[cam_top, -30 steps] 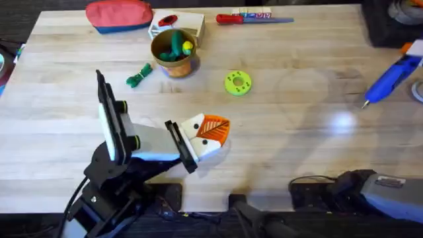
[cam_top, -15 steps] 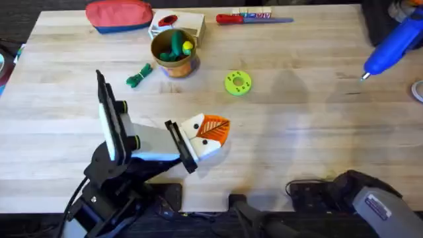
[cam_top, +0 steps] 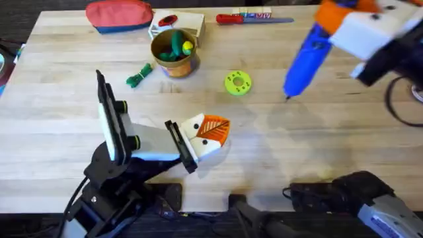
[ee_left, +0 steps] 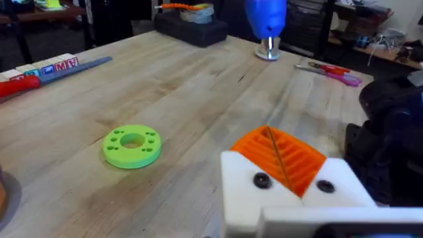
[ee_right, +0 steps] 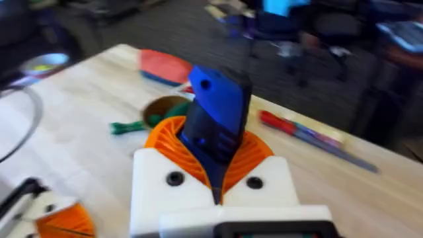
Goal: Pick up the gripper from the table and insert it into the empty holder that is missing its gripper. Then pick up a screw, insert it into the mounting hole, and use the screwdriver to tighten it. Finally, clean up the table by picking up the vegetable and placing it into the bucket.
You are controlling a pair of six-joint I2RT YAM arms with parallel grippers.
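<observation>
Resting low near the front of the tabletop [cam_top: 277, 165]: left gripper [cam_top: 210, 135], orange pads pressed together, nothing between them. Lying just beyond: lime-green disc [cam_top: 238, 83]. Hovering over the right side: right gripper [cam_top: 344, 23], clamping the blue screwdriver [cam_top: 303, 58], tip angling down. Lying farther left: vegetable [cam_top: 138, 76], beside the bucket [cam_top: 174, 53]. Sitting at the far edge: red-handled file [cam_top: 252, 19].
</observation>
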